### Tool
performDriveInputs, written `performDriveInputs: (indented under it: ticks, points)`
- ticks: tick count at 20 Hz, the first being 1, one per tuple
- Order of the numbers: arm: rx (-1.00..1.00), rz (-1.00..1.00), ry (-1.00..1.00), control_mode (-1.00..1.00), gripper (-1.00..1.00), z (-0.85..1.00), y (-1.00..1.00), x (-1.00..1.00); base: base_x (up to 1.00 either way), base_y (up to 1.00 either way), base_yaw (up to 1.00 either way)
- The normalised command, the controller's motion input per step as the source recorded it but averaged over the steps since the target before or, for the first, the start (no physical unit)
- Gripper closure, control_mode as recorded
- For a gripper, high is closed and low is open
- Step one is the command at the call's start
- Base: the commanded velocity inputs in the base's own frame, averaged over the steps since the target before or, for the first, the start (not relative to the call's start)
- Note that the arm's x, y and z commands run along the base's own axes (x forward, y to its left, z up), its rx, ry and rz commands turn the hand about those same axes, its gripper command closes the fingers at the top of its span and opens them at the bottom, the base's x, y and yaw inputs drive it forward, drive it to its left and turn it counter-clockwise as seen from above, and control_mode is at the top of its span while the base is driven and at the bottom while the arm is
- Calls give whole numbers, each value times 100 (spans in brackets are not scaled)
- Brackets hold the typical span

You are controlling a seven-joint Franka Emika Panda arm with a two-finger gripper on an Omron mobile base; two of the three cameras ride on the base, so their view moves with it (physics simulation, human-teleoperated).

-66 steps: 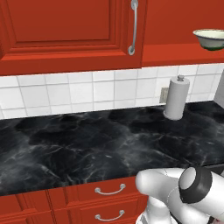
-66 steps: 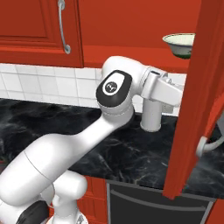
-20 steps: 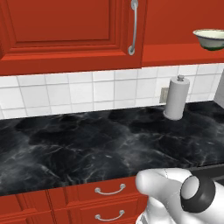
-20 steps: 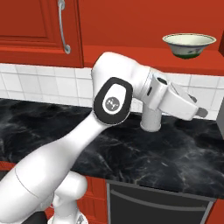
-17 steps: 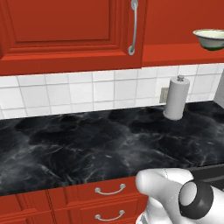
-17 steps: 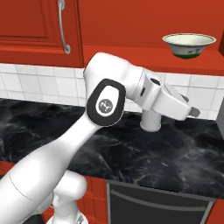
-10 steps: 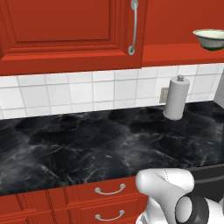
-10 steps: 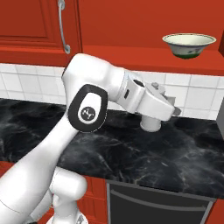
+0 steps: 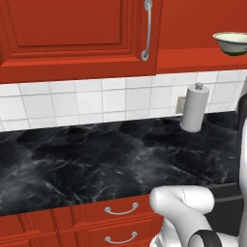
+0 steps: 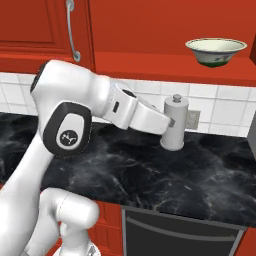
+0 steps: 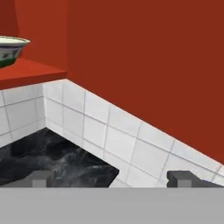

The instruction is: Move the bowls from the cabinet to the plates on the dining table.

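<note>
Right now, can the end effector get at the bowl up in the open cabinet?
Probably yes. The bowl sits on the cabinet shelf with no door in front of it. The end effector is open and below, so it must rise.

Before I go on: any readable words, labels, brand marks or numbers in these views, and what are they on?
No readable words or numbers anywhere.
Robot arm: a small white emblem on the dark round joint cap, a logo shape, not legible as letters.
Bowl on the cabinet shelf: a green band low on its outside, decoration only, no text.
Paper towel roll, cabinet door, drawers: blank.
</note>
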Motion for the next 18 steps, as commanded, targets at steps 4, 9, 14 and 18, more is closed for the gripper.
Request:
performDriveInputs:
  ticks: [4, 9, 14, 18]
  points:
    - [0, 17, -4, -100, -100, 2, 59, 0, 0, 0, 0]
    - [2, 19, -5, -100, -100, 5, 53, 0, 0, 0, 0]
    - [2, 21, -3, -100, -100, 7, 52, 0, 0, 0, 0]
    - [3, 23, -2, -100, -100, 10, 47, 0, 0, 0, 0]
